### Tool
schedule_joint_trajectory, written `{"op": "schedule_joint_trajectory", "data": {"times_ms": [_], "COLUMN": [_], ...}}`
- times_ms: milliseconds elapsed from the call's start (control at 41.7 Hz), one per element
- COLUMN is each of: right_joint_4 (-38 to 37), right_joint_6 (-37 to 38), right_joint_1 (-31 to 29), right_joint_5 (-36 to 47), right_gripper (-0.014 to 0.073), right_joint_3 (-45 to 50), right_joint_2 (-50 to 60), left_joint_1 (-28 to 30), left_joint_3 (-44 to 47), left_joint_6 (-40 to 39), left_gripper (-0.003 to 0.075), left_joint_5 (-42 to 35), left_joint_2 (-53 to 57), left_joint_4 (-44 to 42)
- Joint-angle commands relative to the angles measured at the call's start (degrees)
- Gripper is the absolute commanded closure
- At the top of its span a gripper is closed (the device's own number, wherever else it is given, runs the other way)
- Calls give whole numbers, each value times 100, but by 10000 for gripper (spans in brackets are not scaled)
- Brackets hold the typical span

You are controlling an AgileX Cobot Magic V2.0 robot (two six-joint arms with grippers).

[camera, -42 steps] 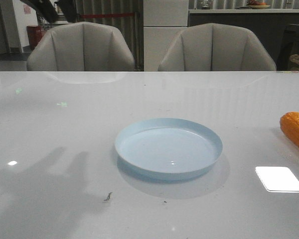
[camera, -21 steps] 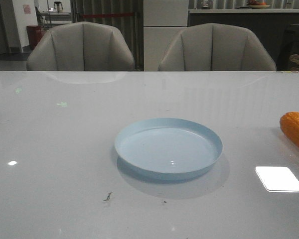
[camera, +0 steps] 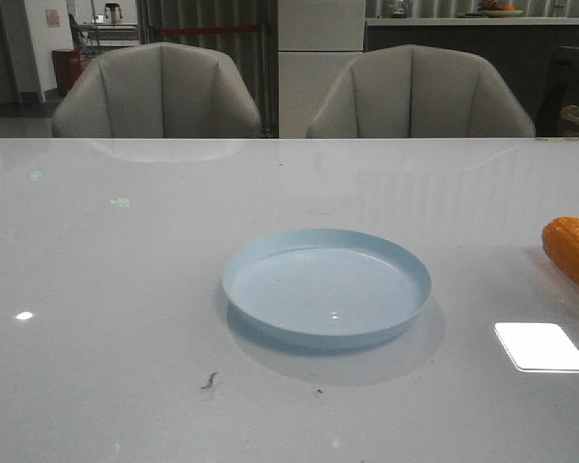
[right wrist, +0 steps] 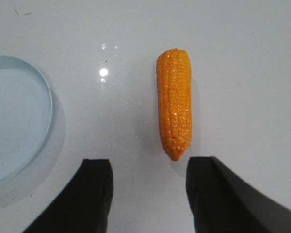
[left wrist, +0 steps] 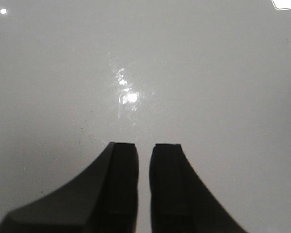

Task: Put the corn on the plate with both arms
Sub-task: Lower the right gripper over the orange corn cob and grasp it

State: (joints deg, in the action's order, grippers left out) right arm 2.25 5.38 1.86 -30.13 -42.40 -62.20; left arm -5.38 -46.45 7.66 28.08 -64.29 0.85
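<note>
The pale blue plate sits empty at the middle of the white table. The orange corn lies on the table at the far right, partly cut off by the picture's edge. Neither arm shows in the front view. In the right wrist view my right gripper is open and empty. The corn lies just beyond its fingertips, pointing lengthwise away from them. The plate's rim is off to the side. In the left wrist view my left gripper hangs over bare table, its jaws nearly together with nothing between them.
Two grey chairs stand behind the table's far edge. A bright square light reflection lies on the table at the front right. A small dark speck lies in front of the plate.
The dark arm at the upper left and its shadow on the table's front left have left the front view. Plate and corn have not moved.
</note>
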Motion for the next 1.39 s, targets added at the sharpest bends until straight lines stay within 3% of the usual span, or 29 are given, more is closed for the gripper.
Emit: {"op": "schedule_joint_trajectory", "data": {"times_ms": [0, 168, 360, 647, 959, 1247, 1367], "right_joint_4": [-283, -620, -713, -744, -748, -841, -841], "right_joint_6": [-36, 59, 70, 70, 70, 70, 70], "right_joint_1": [-22, -54, -54, -70, -266, -317, -317], "right_joint_5": [273, 404, 696, 861, 1101, 1193, 1223], "right_gripper": [134, 123, 18, 16, 27, 285, 296], "right_joint_3": [-516, -1132, -1608, -1831, -1831, -1831, -1831], "right_joint_2": [-515, -1552, -2477, -3496, -3836, -3994, -4147], "left_joint_1": [13, 13, 13, 13, 13, 13, 13], "left_joint_3": [-152, -152, -152, -152, -152, -152, -152], "left_joint_6": [-49, -49, -49, -49, -49, -49, -49], "left_gripper": [544, 544, 544, 544, 544, 544, 544], "left_joint_5": [-219, -199, -183, 115, 287, 287, 299], "left_joint_2": [135, 135, 135, 135, 135, 135, 135], "left_joint_4": [32, 32, 32, 32, -1, -1, -1]}}
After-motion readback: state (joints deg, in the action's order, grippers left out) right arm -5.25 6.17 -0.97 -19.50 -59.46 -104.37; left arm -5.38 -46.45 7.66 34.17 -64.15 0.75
